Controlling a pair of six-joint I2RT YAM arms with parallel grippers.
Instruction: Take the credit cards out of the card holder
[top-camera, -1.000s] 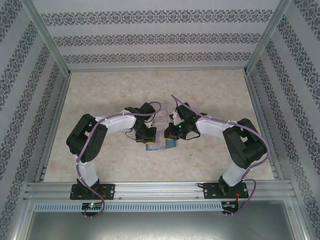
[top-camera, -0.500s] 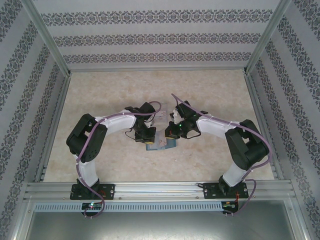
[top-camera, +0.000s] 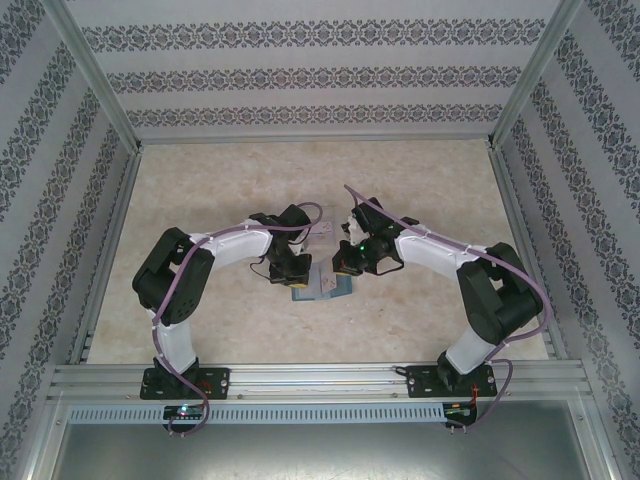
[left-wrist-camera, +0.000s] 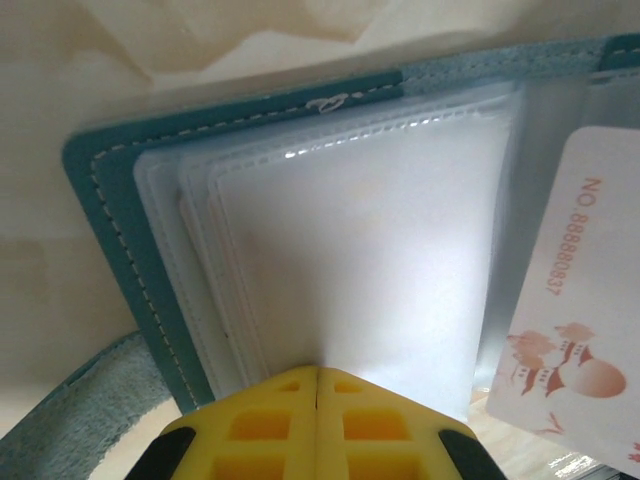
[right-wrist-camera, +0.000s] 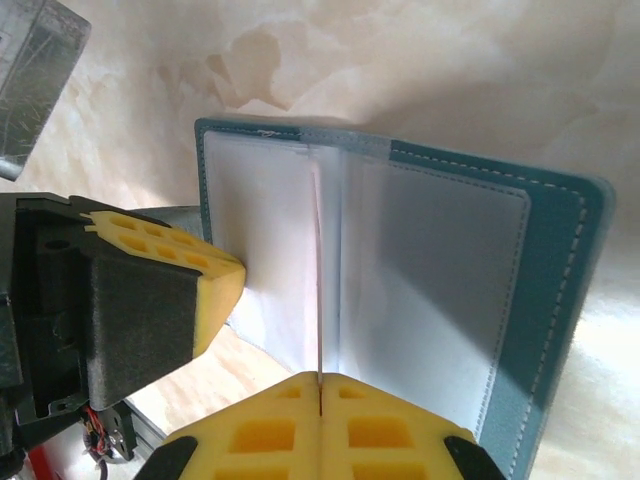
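**Holder pinned open, one leaf pinched up at the spine**

The card holder (right-wrist-camera: 555, 230) is laid open on the worktop (top-camera: 200, 200), near its middle and between the two arms, with the inner pockets turned up. The left hand (left-wrist-camera: 318, 385) is closed, its pads brought together on the near edge of the clear sleeves (left-wrist-camera: 370, 240) of the left half. By this grip the holder is judged to be anchored, so that it can neither slide nor fold shut while the other side is worked.

The right hand (right-wrist-camera: 320, 390) is likewise closed, pressed together on a thin pale leaf (right-wrist-camera: 318, 260) that is stood on edge along the spine. Because the leaf is seen edge-on, it cannot be told whether a bare sleeve or a sleeve with a card inside is pinched. The leaf is probably held upright so that the pockets are parted and a card's edge is exposed for pulling.

A pale card (left-wrist-camera: 585, 290), printed with a number and a small reddish picture, is seen at the right half, its left edge not covered by any sleeve. Whether it is still partly pocketed cannot be told. It is judged not yet to be taken out.

A steady hold on the left is called for by the next pull. Otherwise the whole holder could be lifted with the leaf.
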